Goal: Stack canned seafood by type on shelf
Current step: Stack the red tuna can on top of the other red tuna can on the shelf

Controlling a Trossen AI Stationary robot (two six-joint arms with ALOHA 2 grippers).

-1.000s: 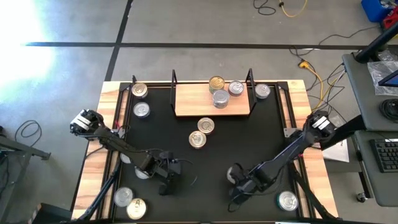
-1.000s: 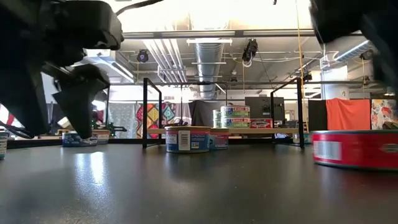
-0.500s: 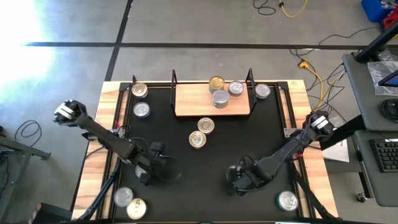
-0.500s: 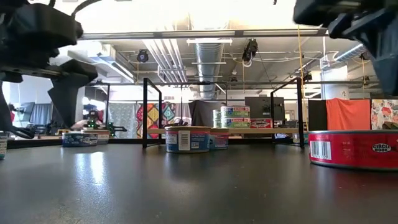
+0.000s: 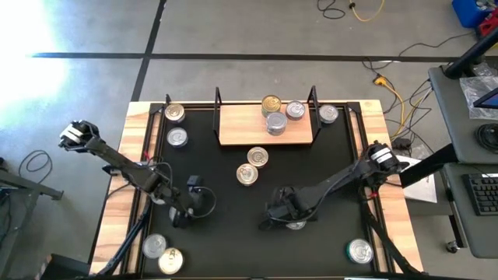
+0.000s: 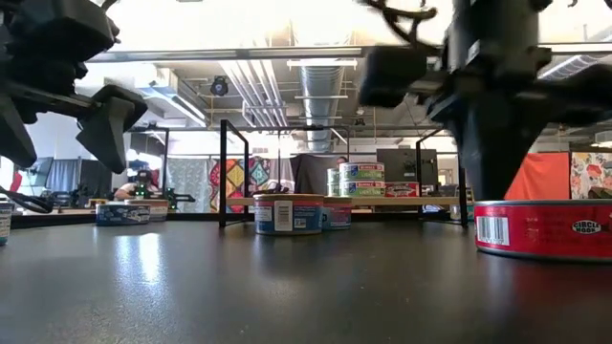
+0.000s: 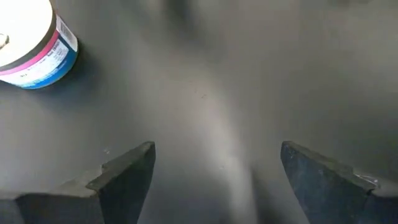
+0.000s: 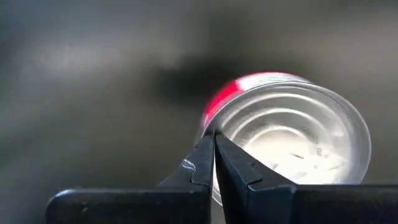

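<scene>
the right gripper [image 8: 214,163] hung low over the near middle of the bench [image 5: 327,167], its fingers [image 8: 239,168] pressed together with nothing between them, tips just at the rim of a red-sided tin [image 8: 287,134] with a silver lid. to take that tin well, i judged the fingers would first have to spread wider than the lid, centre over it, then come down square and close on the side wall, not the rim.

the left gripper [image 7: 214,171] hovered over bare black surface at the near left, fingers [image 7: 127,171] spread wide and empty; a blue and pink labelled tin [image 7: 34,53] stood off to one side of it.

the shelf [image 5: 266,128] sat at the far middle of the bench with five tins at its right end, the gold-lidded one [image 5: 271,103] nearest the back. two more tins [image 5: 252,166] stood just in front of the shelf, others near the bench's corners.

in the low view the red tin [image 6: 545,227] showed a barcode and an oval mark that seemed to read "circle hook". the labels on the stacked shelf tins [image 6: 361,180] were too small to read.
</scene>
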